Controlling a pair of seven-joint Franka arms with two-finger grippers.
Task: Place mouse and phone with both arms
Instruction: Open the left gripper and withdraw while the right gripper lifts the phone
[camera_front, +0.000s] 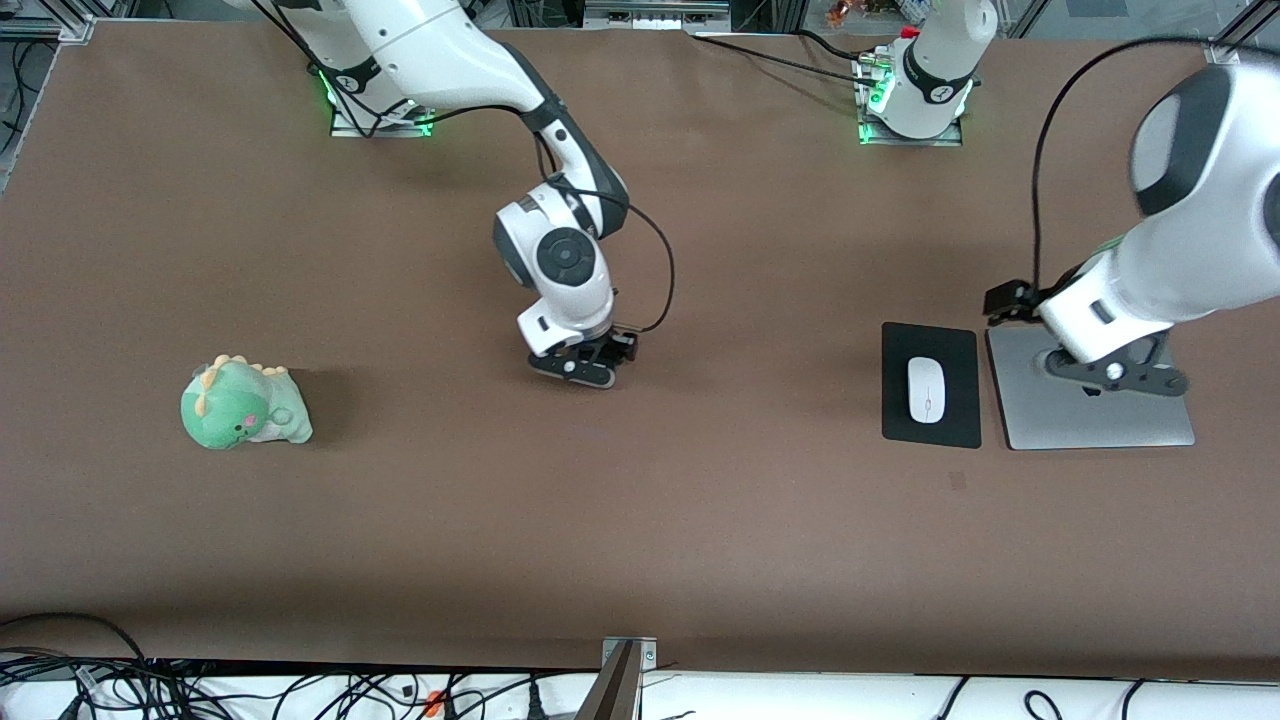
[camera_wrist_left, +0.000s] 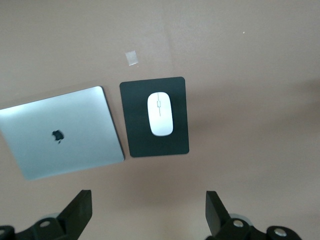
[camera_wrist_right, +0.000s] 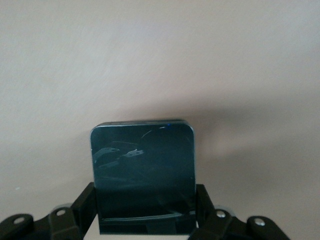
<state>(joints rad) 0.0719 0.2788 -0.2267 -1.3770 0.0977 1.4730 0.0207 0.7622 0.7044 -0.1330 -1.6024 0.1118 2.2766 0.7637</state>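
Observation:
The white mouse (camera_front: 926, 389) lies on a thin black pad (camera_front: 930, 340) toward the left arm's end of the table; it also shows in the left wrist view (camera_wrist_left: 160, 114). My left gripper (camera_front: 1116, 376) hangs open and empty over the silver laptop (camera_front: 1090, 425), its fingers wide apart in the left wrist view (camera_wrist_left: 147, 207). My right gripper (camera_front: 582, 366) is low over the middle of the table. In the right wrist view it (camera_wrist_right: 145, 202) is shut on the glossy black phone (camera_wrist_right: 142, 160). The phone is hidden under the hand in the front view.
A closed silver laptop (camera_wrist_left: 60, 132) lies beside the black pad (camera_wrist_left: 132, 115). A green dinosaur plush (camera_front: 243, 405) sits toward the right arm's end of the table. A small scrap of tape (camera_wrist_left: 131, 57) lies near the pad, nearer to the front camera.

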